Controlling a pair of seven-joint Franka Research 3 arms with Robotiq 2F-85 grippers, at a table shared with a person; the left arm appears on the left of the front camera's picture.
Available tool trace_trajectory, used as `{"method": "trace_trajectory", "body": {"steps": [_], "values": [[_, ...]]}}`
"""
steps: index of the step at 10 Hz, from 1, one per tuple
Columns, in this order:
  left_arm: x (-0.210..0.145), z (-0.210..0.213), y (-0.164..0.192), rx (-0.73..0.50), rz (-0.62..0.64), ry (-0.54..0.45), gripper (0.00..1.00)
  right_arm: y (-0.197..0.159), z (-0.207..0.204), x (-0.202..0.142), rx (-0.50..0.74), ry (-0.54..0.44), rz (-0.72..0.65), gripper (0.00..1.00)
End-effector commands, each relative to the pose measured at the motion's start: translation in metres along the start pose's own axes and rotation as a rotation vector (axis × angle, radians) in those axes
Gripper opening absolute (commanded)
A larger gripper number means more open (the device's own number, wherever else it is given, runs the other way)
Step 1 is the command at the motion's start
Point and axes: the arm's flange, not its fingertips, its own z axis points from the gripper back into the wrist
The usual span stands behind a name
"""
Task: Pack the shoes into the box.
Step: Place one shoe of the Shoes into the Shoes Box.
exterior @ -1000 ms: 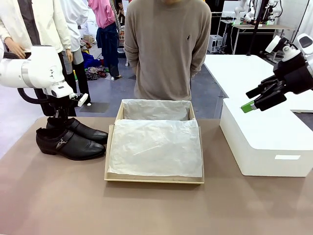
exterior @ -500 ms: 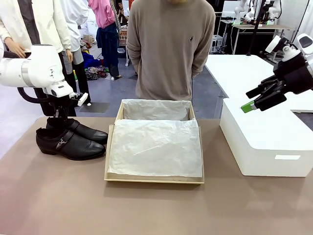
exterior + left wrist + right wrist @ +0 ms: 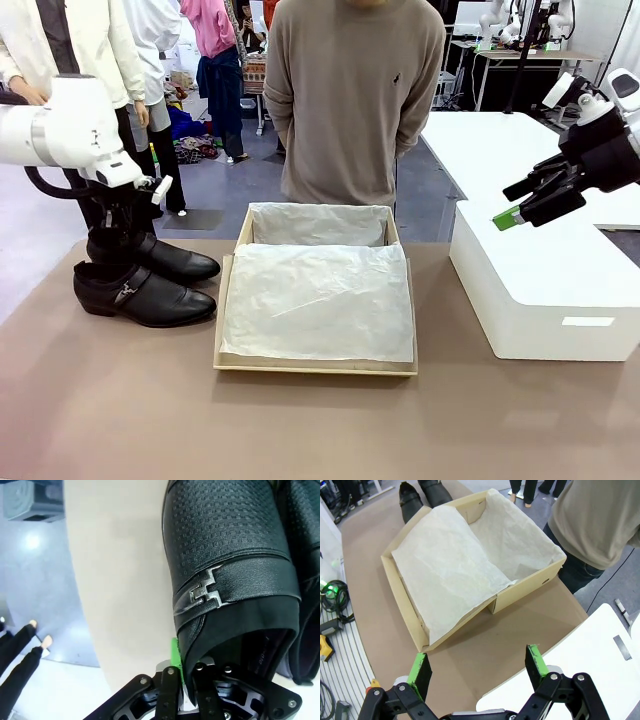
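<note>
Left claw (image 3: 186,672) pinched shut on shoe (image 3: 225,555) back rim. Leather shiny, likely slippy; rim bendy, so grip near stiff heel. Box (image 3: 316,369) to claw's right. Right claw (image 3: 477,670) wide apart, empty.

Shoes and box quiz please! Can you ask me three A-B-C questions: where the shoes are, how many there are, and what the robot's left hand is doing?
1. Where are the shoes? A on the table beside the box; B inside the box; C on the floor.
2. How many shoes? A one; B two; C four.
3. The left hand is: A wide open; B shut on the box; C shut on a shoe.
Answers: 1 A, they are left of the box, not in it. 2 B, a black pair. 3 C, its fingers pinch one shoe's heel edge.
</note>
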Motion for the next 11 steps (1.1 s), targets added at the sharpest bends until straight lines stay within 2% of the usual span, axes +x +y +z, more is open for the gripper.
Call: {"method": "trace_trajectory", "body": {"steps": [1, 3, 5, 9, 11], "values": [[-0.007, 0.025, -0.008, 0.063, 0.035, 0.012, 0.00, -0.003, -0.002, 0.000, 0.012, -0.030, 0.024, 1.00], [-0.011, 0.054, -0.003, 0.090, 0.089, 0.005, 0.00, -0.003, -0.002, 0.000, 0.012, -0.030, 0.024, 1.00], [-0.013, 0.083, 0.005, 0.148, 0.080, 0.030, 0.00, -0.003, -0.002, 0.000, 0.012, -0.030, 0.024, 1.00], [0.000, 0.137, 0.009, 0.062, 0.027, -0.002, 0.00, -0.003, -0.002, 0.000, 0.012, -0.030, 0.024, 1.00], [0.010, 0.163, 0.003, -0.026, -0.005, -0.031, 0.00, -0.003, -0.002, 0.000, 0.012, -0.030, 0.024, 1.00]]}}
